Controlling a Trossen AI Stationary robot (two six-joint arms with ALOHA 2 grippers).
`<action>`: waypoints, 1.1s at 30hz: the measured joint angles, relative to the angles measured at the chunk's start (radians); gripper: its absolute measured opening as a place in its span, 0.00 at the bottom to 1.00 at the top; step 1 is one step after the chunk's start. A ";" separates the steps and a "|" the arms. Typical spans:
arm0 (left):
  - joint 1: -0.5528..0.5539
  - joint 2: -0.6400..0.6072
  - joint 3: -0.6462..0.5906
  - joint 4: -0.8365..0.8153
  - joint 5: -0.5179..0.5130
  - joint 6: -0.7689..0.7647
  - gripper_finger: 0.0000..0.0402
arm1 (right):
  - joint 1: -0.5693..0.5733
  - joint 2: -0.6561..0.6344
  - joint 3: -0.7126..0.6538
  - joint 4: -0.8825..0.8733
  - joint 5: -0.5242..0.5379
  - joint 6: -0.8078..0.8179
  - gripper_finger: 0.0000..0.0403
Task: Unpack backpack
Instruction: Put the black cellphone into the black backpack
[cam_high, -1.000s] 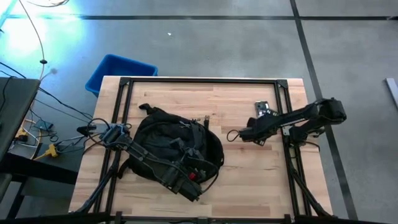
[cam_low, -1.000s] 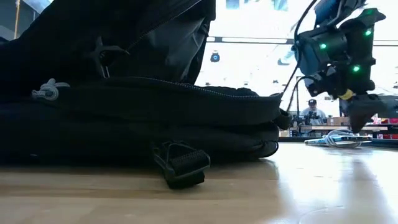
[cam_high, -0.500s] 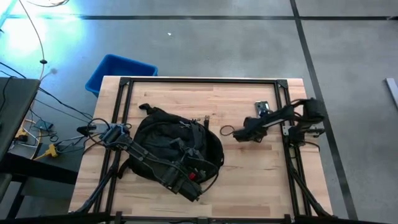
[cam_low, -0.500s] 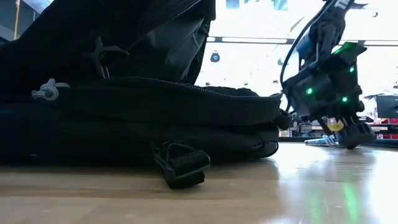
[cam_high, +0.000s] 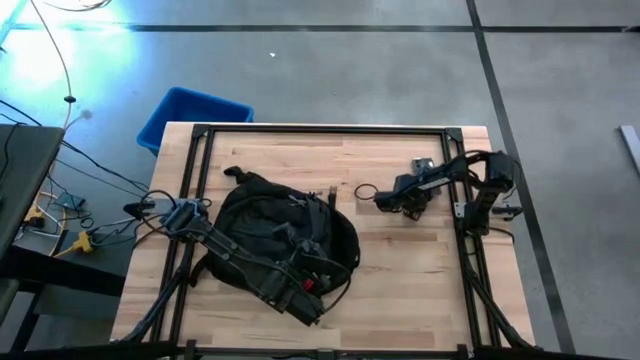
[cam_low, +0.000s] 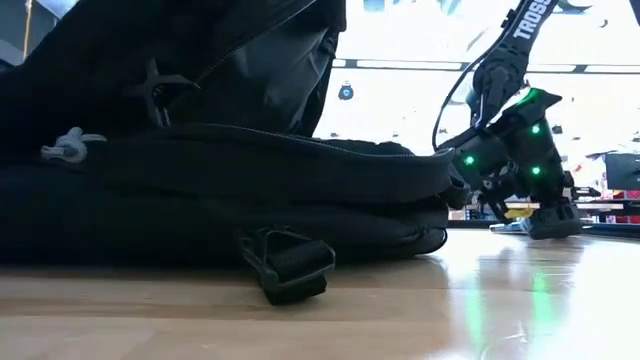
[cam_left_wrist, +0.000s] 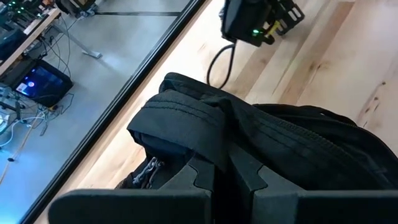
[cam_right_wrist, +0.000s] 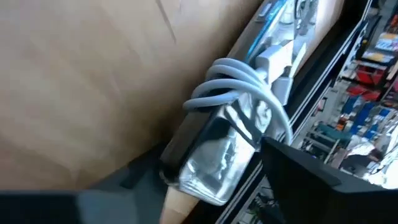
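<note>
The backpack (cam_high: 285, 240) blocks the table's (cam_high: 400, 270) left half; bare wood lies open right of it.

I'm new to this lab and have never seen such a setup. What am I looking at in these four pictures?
It is a table robot with two dark arms, each ending in two fingers. One camera looks straight down, one sits at table-top height, and one rides on each wrist.

A black backpack lies on the wooden table; a blue bin stands on the floor behind the table.

The left gripper is shut on the backpack's fabric, as the left wrist picture shows.

The right gripper is down near the table's far right, over a clear pouch with a coiled white cable. Its fingers sit around the pouch; I cannot tell whether they grip it.
</note>
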 joint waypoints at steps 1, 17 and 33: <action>-0.001 0.000 0.000 0.000 0.001 0.000 0.00 | -0.006 0.000 0.000 0.011 0.005 -0.001 0.48; -0.001 0.000 0.000 0.000 0.000 0.000 0.00 | 0.061 0.003 0.016 -0.044 0.125 0.083 0.06; -0.001 0.000 0.000 0.000 0.000 -0.001 0.00 | 0.769 -0.222 0.237 -0.393 -0.017 0.633 0.04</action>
